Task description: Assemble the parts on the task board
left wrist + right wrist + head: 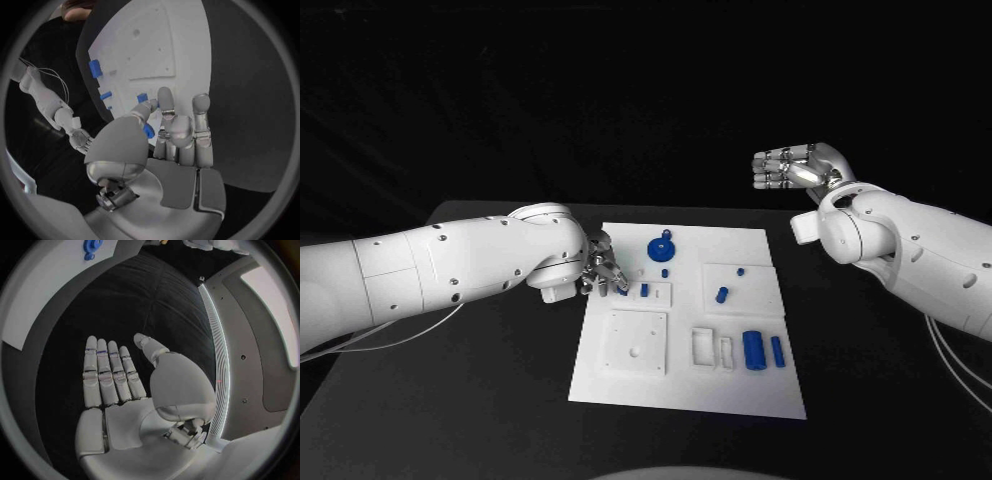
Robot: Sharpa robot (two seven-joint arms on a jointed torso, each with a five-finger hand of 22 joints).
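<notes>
So the left robot hand [599, 268] was seen pinching a small blue part [623, 288] at the task board [733, 395]'s 10 o'clock edge; seating was judged next. Right robot hand [795, 166] was held apart, empty, at 1 o'clock.

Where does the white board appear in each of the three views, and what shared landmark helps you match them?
Head view: the board lies mid-table, between the two arms.
Left wrist view: the board lies just beyond the left robot hand.
Right wrist view: the board curves along the circle's rim, well beyond the right robot hand.
Shared landmark: the black table around the board.
</notes>
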